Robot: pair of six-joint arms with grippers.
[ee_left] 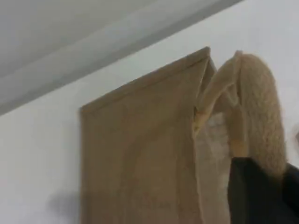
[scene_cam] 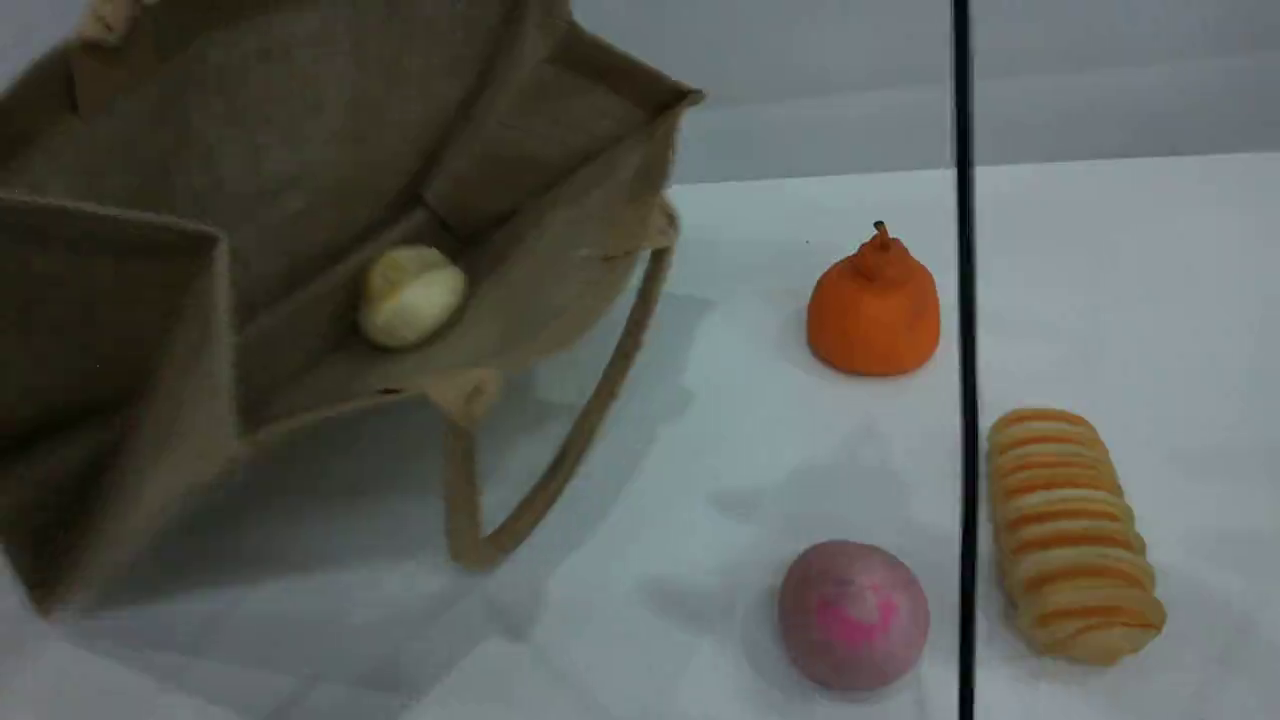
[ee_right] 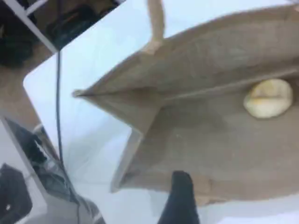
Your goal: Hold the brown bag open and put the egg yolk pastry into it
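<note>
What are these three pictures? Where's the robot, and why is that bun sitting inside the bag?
A robot with two arms works at a white table. The big picture comes from a fixed camera looking down across the table. The other two come from small cameras on the arms.

The left end effector is shut on a handle of the brown bag, holding it open. The right end effector is open and empty, above the bag.

The pastry already lies inside the bag. On the table lie an orange pear-shaped thing, a pink bun and a striped loaf.
</note>
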